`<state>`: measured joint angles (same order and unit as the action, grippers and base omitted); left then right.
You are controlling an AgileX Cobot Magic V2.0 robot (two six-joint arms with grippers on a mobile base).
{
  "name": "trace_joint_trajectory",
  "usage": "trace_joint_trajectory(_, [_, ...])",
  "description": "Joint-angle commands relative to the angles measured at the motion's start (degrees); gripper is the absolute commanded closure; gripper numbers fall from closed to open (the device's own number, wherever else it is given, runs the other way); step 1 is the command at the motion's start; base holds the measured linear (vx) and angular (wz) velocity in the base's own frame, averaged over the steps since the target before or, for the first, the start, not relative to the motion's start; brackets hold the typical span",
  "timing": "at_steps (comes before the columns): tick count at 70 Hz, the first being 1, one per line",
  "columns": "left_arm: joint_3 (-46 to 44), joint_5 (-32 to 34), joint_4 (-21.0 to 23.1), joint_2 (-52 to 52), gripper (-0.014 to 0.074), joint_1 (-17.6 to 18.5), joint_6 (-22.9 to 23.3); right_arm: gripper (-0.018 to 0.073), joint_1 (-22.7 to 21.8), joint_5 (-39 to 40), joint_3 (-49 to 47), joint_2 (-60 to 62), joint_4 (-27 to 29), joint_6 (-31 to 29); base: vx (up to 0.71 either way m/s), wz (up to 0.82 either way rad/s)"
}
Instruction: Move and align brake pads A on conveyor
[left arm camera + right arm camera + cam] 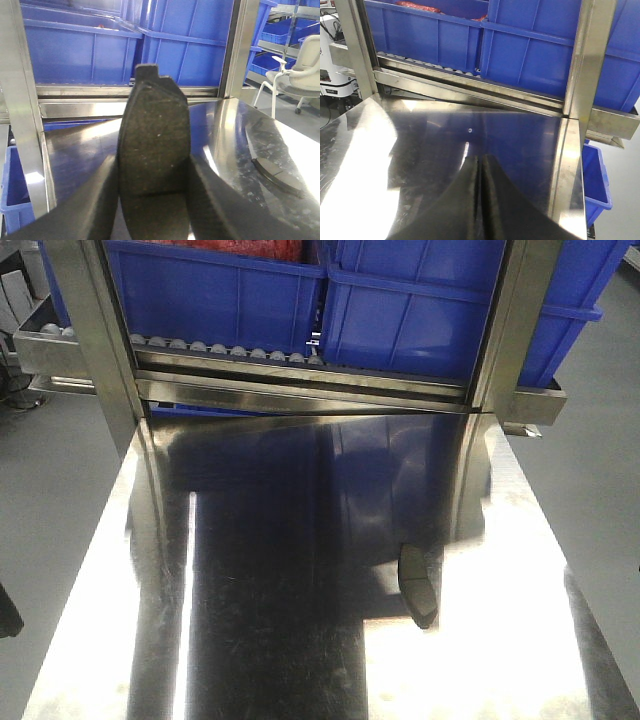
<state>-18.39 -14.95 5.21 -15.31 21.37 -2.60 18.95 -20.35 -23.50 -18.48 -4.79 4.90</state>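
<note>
Where pad [419, 585] lies, steel tbl [300, 650], blue bins [215, 300]

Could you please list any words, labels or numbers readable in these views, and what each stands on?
No text can be read.
The blue bins, the steel table, the lying brake pad and the held brake pad in the left gripper show no print or label.
Any marking on the white machine is too small to tell.

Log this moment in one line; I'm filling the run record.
left gripper shut on held pad | right gripper shut, empty | loose pad flat on table | conveyor in view
</note>
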Motion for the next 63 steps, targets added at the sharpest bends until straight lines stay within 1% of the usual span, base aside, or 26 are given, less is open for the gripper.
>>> trace_joint_trajectory(1, [-1.55,5.99,0.58,-0.33,0.0594,0.42,0.08,0.0566,-0.14,4.19,-1.56,-0.52,-0.55,-0.45,0.00,0.00])
trace_joint_trajectory(34, [-1.55,5.99,0.58,-0.33,0.0594,0.42,0.08,0.0566,-0.14,5.29,-1.56,-0.52,-0.55,-0.45,0.00,0.00])
trace_joint_trajectory(41, [-1.55,5.99,0.58,-0.33,0.0594,0.42,0.08,0.0566,-0.14,6.76,-1.56,-0.52,-0.55,-0.45,0.00,0.00])
trace_joint_trajectory(48, [-1.55,5.99,0.58,-0.33,0.0594,0.42,0.08,0.0547,-0.14,7.19,-1.56,-0.52,-0.55,-0.45,0.00,0.00])
trace_joint_trajectory(53, [-1.55,5.99,0.58,-0.33,0.0594,0.42,0.08,0.0498,-0.14,7.45,-1.56,-0.52,-0.55,-0.45,0.00,0.00])
trace_joint_trajectory(57, [-1.55,5.99,0.58,-0.33,0.0594,0.42,0.08,0.0419,-0.14,7.65,-1.56,-0.52,-0.87,-0.49,0.00,0.00])
trace_joint_trajectory(61, [-1.55,5.99,0.58,-0.33,0.0594,0.42,0.08,0.0300,-0.14,7.82,-1.56,-0.52,-1.70,-0.49,0.00,0.00])
trace_joint_trajectory(63, [-1.55,5.99,0.58,-0.33,0.0594,0.42,0.08,0.0219,-0.14,7.87,-1.56,-0.52,-2.10,-0.49,0.00,0.00])
